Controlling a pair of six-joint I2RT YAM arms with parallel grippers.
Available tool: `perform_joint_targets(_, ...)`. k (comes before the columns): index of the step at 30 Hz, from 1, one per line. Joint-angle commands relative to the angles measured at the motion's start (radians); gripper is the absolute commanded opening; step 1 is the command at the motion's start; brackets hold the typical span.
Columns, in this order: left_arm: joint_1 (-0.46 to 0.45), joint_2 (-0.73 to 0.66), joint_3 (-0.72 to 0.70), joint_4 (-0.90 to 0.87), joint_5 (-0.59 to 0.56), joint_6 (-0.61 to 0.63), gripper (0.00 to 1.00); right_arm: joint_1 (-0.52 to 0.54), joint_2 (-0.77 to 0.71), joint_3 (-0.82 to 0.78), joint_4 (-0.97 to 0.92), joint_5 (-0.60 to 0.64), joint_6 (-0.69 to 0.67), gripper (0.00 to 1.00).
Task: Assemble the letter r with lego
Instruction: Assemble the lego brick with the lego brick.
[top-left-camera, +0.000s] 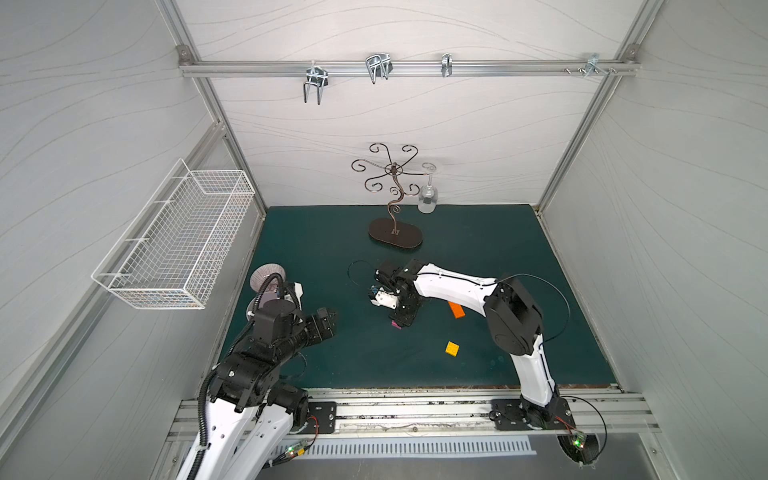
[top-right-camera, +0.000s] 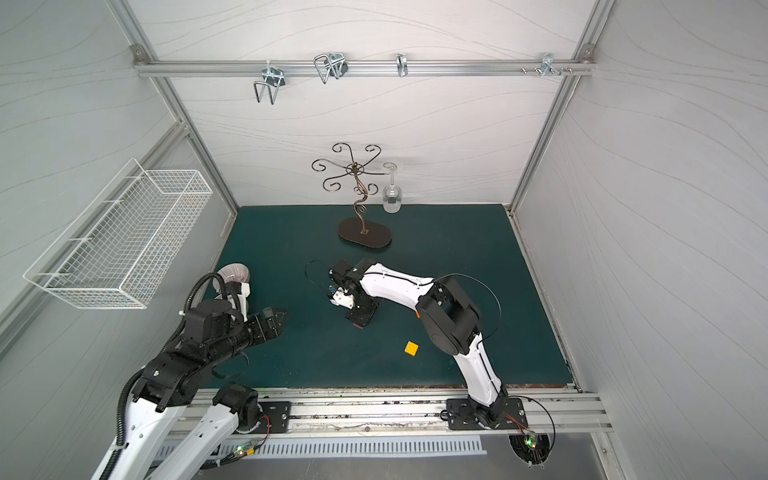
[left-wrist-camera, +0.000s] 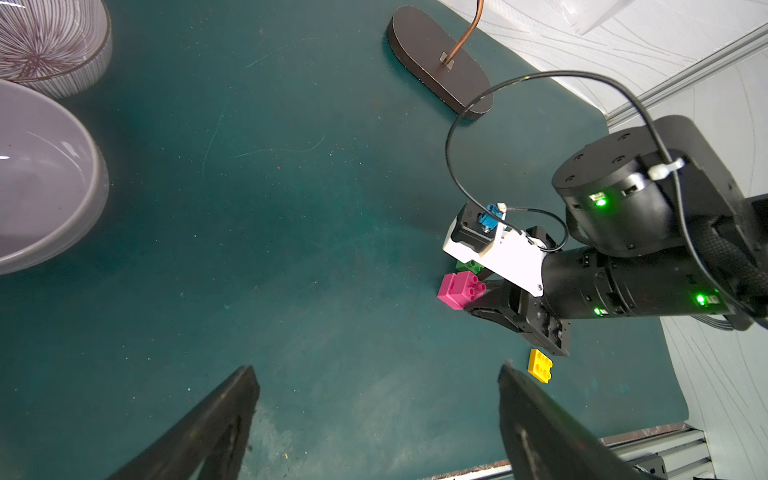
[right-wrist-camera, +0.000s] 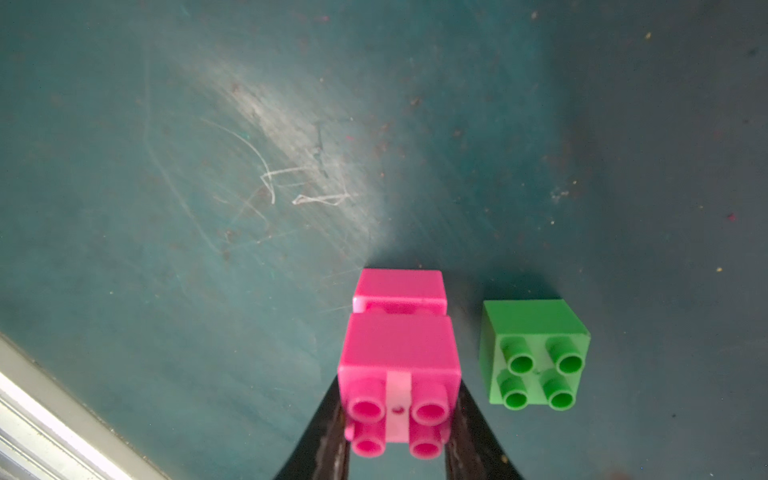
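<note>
The pink brick stands upright, studs up toward my right hand, which is clamped on its flanks. A second pink brick is beneath it, the pair running straight away from that hand. The green brick sits just beside. My left hand gapes empty, well apart. No lettering legible.

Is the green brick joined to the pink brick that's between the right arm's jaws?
No, the green brick lies beside the pink brick with a clear gap between them.
</note>
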Motion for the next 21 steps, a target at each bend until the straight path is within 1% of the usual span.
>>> perform_joint_targets(1,-0.004,-0.014,0.001,0.045,0.002,-0.010,0.93,0.021,0.076,0.013,-0.080,0.018,-0.021,0.00)
perform_joint_targets(13,-0.006,-0.034,-0.002,0.048,0.011,-0.009,0.94,0.047,0.187,0.116,-0.180,0.045,-0.004,0.00)
perform_joint_targets(21,-0.007,-0.049,-0.005,0.051,0.012,-0.011,0.94,0.047,0.251,0.111,-0.180,0.010,0.008,0.00)
